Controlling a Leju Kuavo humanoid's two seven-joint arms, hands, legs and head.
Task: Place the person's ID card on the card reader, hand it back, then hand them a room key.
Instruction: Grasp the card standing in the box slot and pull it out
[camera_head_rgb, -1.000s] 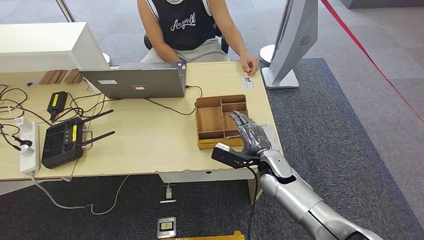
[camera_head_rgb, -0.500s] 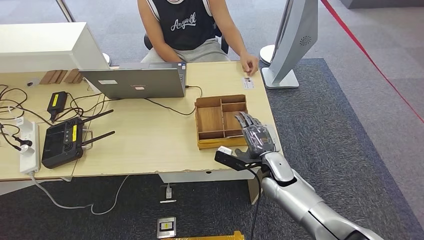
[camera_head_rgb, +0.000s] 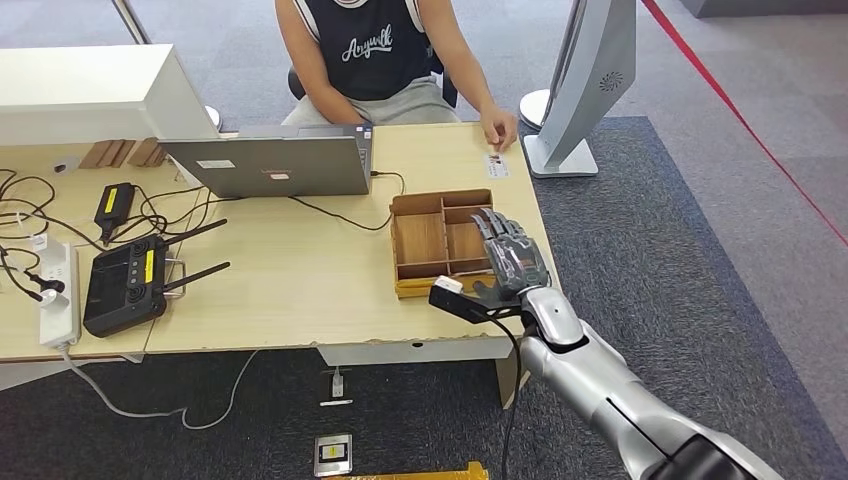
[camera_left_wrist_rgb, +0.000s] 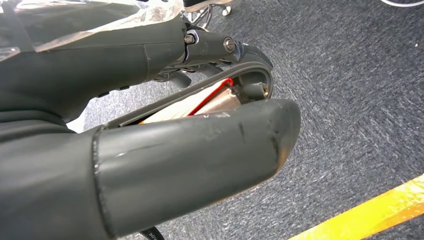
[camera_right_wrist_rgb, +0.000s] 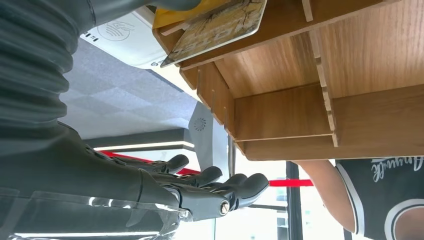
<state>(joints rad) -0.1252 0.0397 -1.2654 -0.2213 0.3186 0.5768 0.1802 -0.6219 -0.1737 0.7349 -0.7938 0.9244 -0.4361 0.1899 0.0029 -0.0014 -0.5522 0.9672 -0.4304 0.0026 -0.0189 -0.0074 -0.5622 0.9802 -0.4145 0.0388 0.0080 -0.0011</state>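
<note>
A small white ID card (camera_head_rgb: 497, 165) lies at the table's far right, just in front of the person's hand (camera_head_rgb: 499, 128). My right hand (camera_head_rgb: 511, 260) hovers over the right side of the wooden compartment tray (camera_head_rgb: 420, 238), fingers (camera_right_wrist_rgb: 220, 187) stretched out and apart. A patterned card (camera_right_wrist_rgb: 216, 26) leans on the tray's (camera_right_wrist_rgb: 300, 85) near edge, close under my thumb; I cannot tell whether they touch. The white card reader (camera_right_wrist_rgb: 125, 40) sits beside the tray, under my hand. My left hand (camera_left_wrist_rgb: 165, 155) hangs over grey carpet with nothing plainly in it.
A grey laptop (camera_head_rgb: 270, 165) stands at mid-table, its cable running toward the tray. At the left lie a black remote controller, a power strip (camera_head_rgb: 58, 295) and tangled cables. A tall grey stand (camera_head_rgb: 575, 85) rises beyond the table's right corner. The person (camera_head_rgb: 375, 50) sits opposite.
My right hand has shifted only slightly, still over the tray's right side. The person and the ID card have stayed put.
</note>
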